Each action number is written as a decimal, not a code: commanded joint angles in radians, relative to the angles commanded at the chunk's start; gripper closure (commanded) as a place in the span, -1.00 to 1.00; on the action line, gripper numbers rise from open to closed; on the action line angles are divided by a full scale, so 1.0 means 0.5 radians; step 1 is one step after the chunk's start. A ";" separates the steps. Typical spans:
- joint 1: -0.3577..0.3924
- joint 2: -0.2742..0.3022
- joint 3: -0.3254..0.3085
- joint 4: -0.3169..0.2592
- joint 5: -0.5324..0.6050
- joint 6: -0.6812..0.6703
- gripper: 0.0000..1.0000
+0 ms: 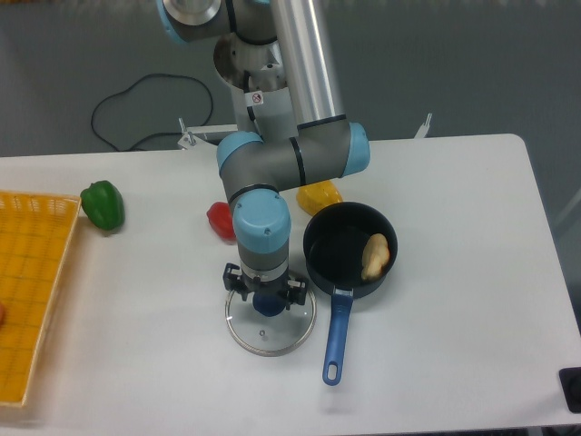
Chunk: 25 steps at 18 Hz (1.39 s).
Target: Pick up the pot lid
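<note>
Under gripper [267, 283], pot lid [263, 341] is looking glassy, smooth. Beside gripper, pan [336, 243] is showing matt inside, smooth handle [337, 343]. Well apart from gripper, bell pepper [103, 206] is gleaming, glossy.

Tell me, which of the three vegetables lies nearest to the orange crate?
The green vegetable, close beside the crate; the red vegetable and yellow vegetable lie farther away, near the arm.

1 lid [263, 339]; 1 pan [325, 241]; 1 crate [34, 300]

smooth silver-grey arm [315, 54] with rounded housings, pale blue joint caps [261, 222], dark rings between sections, and a small whitish label [257, 98] bearing a round symbol.
</note>
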 joint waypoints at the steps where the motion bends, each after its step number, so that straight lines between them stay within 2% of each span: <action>1: 0.000 0.000 0.000 0.000 0.000 0.000 -0.40; 6: 0.000 0.003 0.003 0.003 0.000 0.000 -0.31; 11: 0.000 0.009 0.003 0.003 -0.003 -0.003 -0.12; 15: -0.018 0.034 0.000 -0.003 -0.006 -0.006 -0.11; 18: -0.086 0.046 0.000 -0.009 -0.003 -0.021 -0.11; 25: -0.107 0.162 0.000 -0.046 -0.018 -0.022 -0.11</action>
